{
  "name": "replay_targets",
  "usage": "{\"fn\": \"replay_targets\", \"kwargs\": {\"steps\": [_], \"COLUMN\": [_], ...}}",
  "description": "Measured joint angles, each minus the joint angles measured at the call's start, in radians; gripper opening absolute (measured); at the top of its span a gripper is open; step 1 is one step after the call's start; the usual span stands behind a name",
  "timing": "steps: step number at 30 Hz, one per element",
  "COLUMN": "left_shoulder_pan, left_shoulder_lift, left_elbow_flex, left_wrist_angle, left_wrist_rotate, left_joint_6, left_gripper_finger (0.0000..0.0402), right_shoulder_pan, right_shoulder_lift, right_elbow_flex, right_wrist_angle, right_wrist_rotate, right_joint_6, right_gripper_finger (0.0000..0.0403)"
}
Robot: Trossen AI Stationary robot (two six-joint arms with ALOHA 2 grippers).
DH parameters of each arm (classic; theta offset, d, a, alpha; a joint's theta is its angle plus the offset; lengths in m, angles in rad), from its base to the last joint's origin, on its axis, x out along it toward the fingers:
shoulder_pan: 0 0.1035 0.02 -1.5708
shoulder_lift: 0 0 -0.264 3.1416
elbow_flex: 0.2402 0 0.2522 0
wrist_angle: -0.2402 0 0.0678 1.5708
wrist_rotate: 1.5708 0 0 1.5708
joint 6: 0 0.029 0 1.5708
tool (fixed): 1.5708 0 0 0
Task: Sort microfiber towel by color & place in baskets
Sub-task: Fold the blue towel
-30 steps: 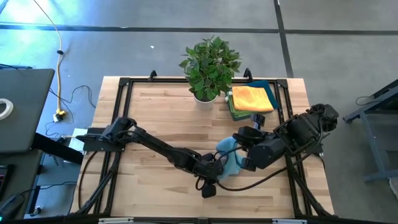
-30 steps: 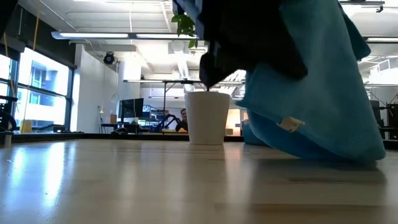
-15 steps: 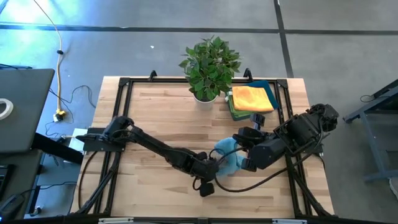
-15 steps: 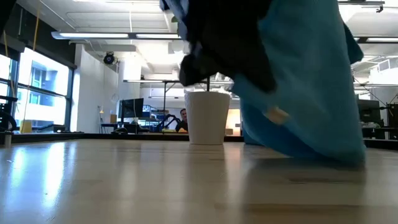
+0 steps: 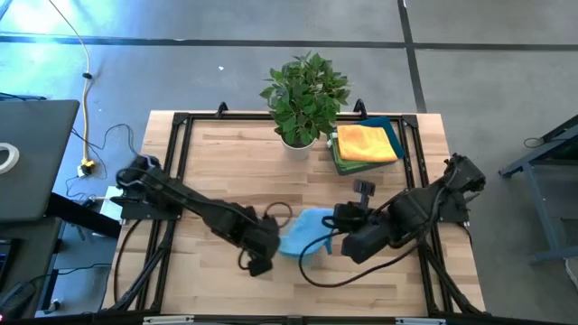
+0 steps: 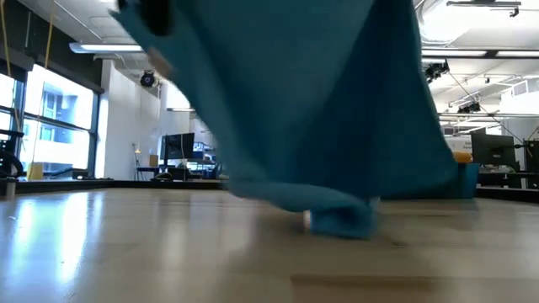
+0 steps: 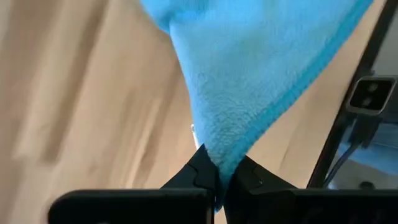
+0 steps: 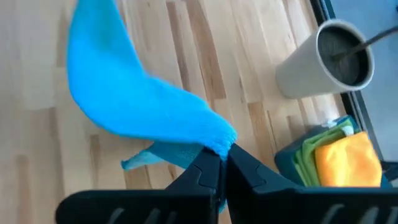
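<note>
From the high view we see a blue towel stretched between the two arms, above the near middle of the wooden worktop. The left end effector holds the left end of it and the right end effector holds the right end. At the far right corner of the worktop stands the teal basket, with a yellow towel on top of a green towel inside it. Just left of the basket is a plant in a white pot.

In the low view the blue towel hangs like a wide curtain over most of the picture, and its lowest fold touches the worktop. Far at the right, behind it, we can see an edge of the basket.

In the left wrist view the left end effector has its two dark fingers closed on a corner of the blue towel, which spreads away from them.

In the right wrist view the right end effector is also closed, pinching another corner of the blue towel. Beyond it stand the white pot and the basket with the yellow towel and the green towel in it.
</note>
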Motion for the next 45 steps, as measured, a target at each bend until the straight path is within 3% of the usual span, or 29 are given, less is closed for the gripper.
{"fn": "replay_targets", "kwargs": {"steps": [6,15,20,27,33,36,40,45], "left_shoulder_pan": [0.004,0.023,0.043,0.091,0.128,0.14,0.177,0.23], "left_shoulder_lift": [-0.108,-0.203,-0.27,-0.342,-0.369,-0.379,-0.388,-0.387], "left_elbow_flex": [0.011,0.134,0.199,0.24,0.236,0.237,0.237,0.236], "left_wrist_angle": [-0.208,-0.509,-0.51,-0.51,-0.513,-0.513,-0.513,-0.513], "left_wrist_rotate": [-0.049,-0.176,-0.264,-0.296,-0.126,-0.109,-0.069,0.095], "left_joint_6": [-0.051,-0.051,0.001,0.085,0.224,0.266,0.306,0.366], "left_gripper_finger": [0.0,0.0,0.0,0.0,0.0,0.0,0.0,0.0], "right_shoulder_pan": [0.0,-0.037,-0.089,-0.146,-0.152,-0.159,-0.19,-0.211], "right_shoulder_lift": [0.0,-0.04,-0.075,-0.083,-0.085,-0.096,-0.101,-0.102], "right_elbow_flex": [-0.096,-0.085,-0.083,-0.083,-0.083,-0.083,-0.083,-0.083], "right_wrist_angle": [0.082,0.232,0.281,0.377,0.483,0.481,0.469,0.425], "right_wrist_rotate": [-0.012,-0.004,-0.02,-0.332,-0.623,-0.618,-0.504,-0.505], "right_joint_6": [0.016,-0.052,-0.082,-0.358,-0.621,-0.551,-0.283,-0.052], "right_gripper_finger": [0.0,0.0,0.0,0.0,0.0,0.0,0.0,0.0]}}
